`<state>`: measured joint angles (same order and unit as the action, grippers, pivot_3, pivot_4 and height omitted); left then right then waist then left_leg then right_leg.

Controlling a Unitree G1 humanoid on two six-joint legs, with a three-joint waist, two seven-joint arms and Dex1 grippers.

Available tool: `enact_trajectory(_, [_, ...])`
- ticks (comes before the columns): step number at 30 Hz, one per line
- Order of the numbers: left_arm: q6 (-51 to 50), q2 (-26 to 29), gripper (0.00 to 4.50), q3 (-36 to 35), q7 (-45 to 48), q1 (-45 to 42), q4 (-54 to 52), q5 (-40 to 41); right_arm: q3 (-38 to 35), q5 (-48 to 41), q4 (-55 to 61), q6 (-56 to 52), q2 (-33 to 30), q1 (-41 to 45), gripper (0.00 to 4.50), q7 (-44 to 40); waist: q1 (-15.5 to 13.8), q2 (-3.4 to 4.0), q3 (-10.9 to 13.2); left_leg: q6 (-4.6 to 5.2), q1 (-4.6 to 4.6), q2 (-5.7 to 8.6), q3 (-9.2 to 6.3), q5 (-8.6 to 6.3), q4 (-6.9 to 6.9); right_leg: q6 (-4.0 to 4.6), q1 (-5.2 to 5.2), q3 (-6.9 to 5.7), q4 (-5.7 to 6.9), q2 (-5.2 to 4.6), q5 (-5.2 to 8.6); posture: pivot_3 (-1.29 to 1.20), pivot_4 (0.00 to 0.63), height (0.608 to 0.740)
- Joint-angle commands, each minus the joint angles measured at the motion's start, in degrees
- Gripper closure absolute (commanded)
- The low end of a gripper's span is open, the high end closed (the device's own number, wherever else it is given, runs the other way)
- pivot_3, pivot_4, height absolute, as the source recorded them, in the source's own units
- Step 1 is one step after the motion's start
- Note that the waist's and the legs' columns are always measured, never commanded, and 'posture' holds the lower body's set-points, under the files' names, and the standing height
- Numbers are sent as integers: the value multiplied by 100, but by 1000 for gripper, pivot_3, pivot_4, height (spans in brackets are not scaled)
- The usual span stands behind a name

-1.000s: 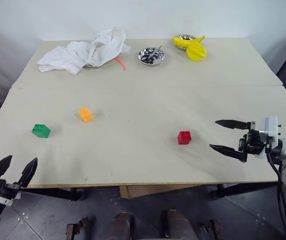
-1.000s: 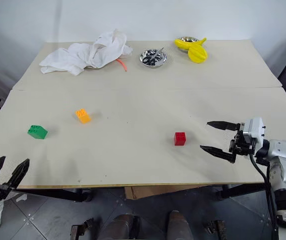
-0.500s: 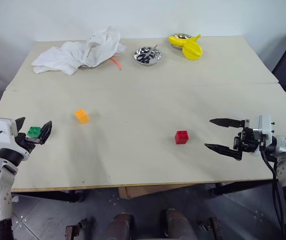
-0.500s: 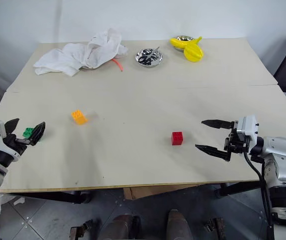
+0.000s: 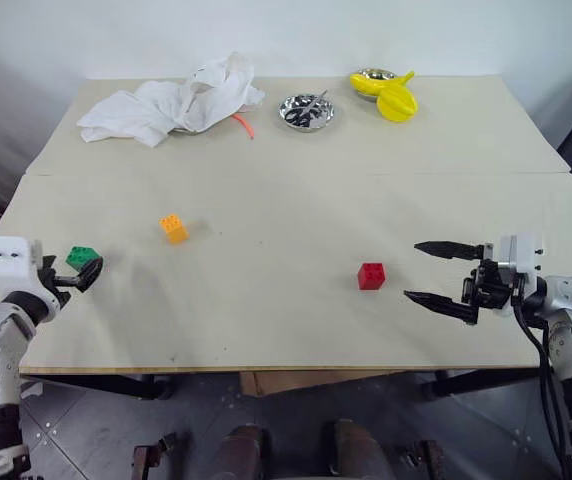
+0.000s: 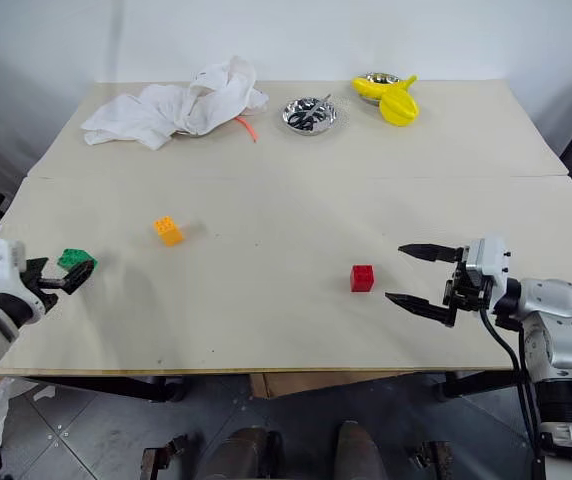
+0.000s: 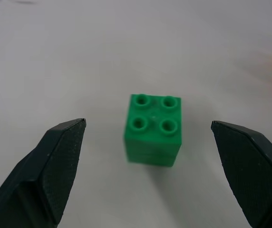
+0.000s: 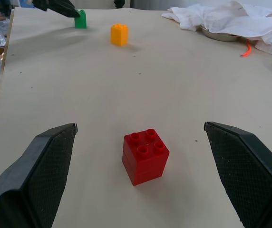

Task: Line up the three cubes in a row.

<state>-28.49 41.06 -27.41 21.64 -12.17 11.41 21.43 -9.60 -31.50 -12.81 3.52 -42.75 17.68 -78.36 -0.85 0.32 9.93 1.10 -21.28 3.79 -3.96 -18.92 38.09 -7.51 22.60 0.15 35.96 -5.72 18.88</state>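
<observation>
The left end effector (image 7: 148, 142) stood spread wide at the left edge of the surface (image 5: 286, 200), the green cube (image 7: 153, 128) sitting between its fingers, touching neither. The right end effector (image 5: 446, 278) was likewise spread, level, near the right front edge, with the red cube (image 5: 371, 275) just ahead of its tips and bare surface around it. The orange cube (image 5: 173, 228) lay beyond the left end effector, apart from the green. Far off, a white cloth (image 5: 171, 100) hid part of a dish; whatever was in the steel bowl (image 5: 305, 111) was hard to make out.
</observation>
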Motion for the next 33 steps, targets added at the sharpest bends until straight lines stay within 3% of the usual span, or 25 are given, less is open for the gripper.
enact_trajectory(1, [378,256,0,142,304,-307,632,-229,-103,-8,205,5,20,43,14,35,4,0,0,0,0,0,0,0,0,0,1,-2,0,0,0,0,150,740])
enact_trajectory(3, [449,294,0,183,327,-415,862,-307,-97,2,226,-6,35,46,14,44,20,0,0,0,0,0,0,0,-2,0,3,-2,2,0,0,0,150,740])
enact_trajectory(6, [542,362,577,248,498,-457,987,-351,-97,1,269,-16,32,42,0,53,62,0,0,0,0,0,0,0,-3,0,3,-2,4,0,0,0,150,740])
enact_trajectory(14, [703,345,2966,190,1011,-348,867,-208,-179,-93,302,-92,-62,7,0,-72,87,0,0,0,-1,-1,0,0,-3,0,3,-2,4,0,0,0,150,740])
enact_trajectory(18, [1104,410,2973,370,2297,-128,56,233,-388,-369,502,-449,-68,-21,0,61,89,-1,0,0,-2,-1,0,0,-2,0,3,-2,4,-1,0,0,150,740])
enact_trajectory(21, [1244,676,2973,1031,3541,44,-1092,429,-685,-610,772,-832,-193,-262,0,148,53,-2,1,0,-9,-1,-7,0,0,0,1,-6,0,-9,0,0,150,740])
enact_trajectory(24, [1403,562,2973,1888,4222,-533,-1413,365,-849,-581,923,-861,-326,-578,0,52,-52,-1,1,2,-6,4,-12,-1,0,2,-8,-8,-13,-15,-1,0,150,740])
enact_trajectory(28, [1760,-128,2973,2992,4670,-1776,-747,-100,-974,-497,1007,-810,-364,-802,0,58,-71,-1,1,5,-3,10,-7,4,6,2,-11,-8,-6,-12,-1,0,150,740])
enact_trajectory(30, [2277,-734,2973,3696,4940,-2565,179,-630,-1074,-494,1137,-833,-391,-953,0,122,-72,-1,1,5,-6,10,-4,5,11,0,-10,-9,-4,-6,-2,0,150,740])
enact_trajectory(33, [2866,-1400,2973,4177,4893,-3331,1501,-1204,-1260,-533,1363,-898,-436,-1208,0,181,-43,-3,2,8,-6,14,6,6,9,-5,-5,-42,5,6,-5,0,150,740])
